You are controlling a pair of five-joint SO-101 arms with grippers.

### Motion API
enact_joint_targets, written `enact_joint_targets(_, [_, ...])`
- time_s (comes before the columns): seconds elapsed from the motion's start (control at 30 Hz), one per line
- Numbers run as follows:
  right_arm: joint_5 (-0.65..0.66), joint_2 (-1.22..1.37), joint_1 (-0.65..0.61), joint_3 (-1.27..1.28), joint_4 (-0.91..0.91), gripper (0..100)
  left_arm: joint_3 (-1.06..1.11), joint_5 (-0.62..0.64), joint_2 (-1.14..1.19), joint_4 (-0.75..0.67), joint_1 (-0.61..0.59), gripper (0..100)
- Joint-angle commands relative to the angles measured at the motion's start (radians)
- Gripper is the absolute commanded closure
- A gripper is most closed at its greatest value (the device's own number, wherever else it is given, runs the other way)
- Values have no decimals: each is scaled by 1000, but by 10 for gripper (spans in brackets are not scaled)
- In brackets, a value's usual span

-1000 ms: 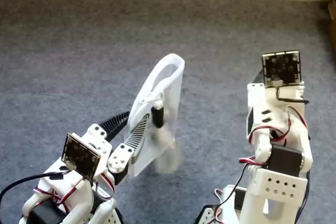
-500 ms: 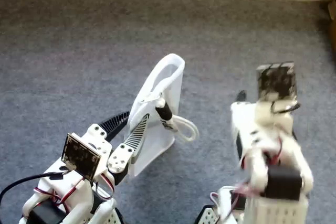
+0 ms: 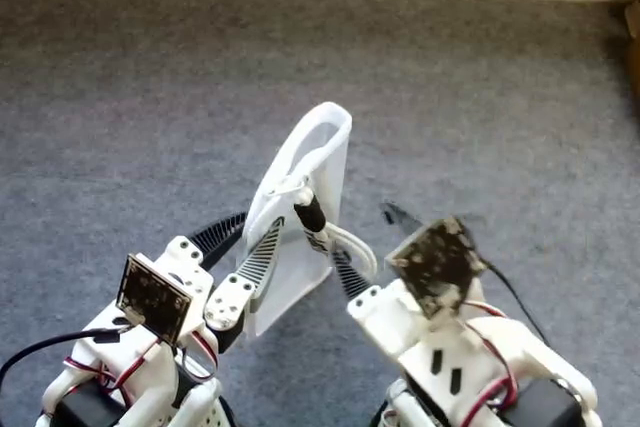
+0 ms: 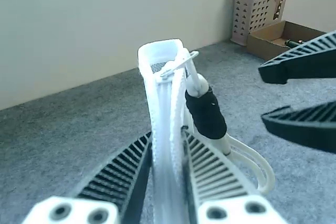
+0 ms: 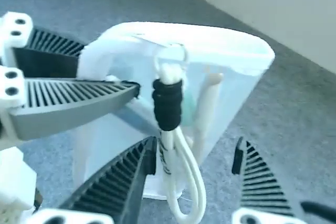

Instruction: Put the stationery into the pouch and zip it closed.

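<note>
Our left gripper (image 4: 167, 139) is clamped on the upright pouch (image 4: 160, 72). We make out its contents (image 5: 203, 103) only as dim pale and green shapes through the wall. Our right gripper (image 5: 195, 153) is spread wide, jaws either side of the zip's pull cord (image 5: 167, 103), its fingers well above the grey table (image 3: 150, 77).

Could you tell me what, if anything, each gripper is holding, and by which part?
The left gripper clamps the pouch by its zippered edge; the right gripper is open at the zipper pull, holding nothing.
</note>
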Motion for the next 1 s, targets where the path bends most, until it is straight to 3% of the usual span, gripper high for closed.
enact_joint_targets(0.0, [-8, 76, -82, -51, -45, 767, -47, 3, -1, -6, -22, 995])
enact_joint_targets(0.2, [-8, 168, -70, -47, -179, 767, -47, 3, -1, -6, -22, 995])
enact_joint_targets(0.97, [34, 183, -39, 16, -308, 832, -48, 3, -1, -6, -22, 995])
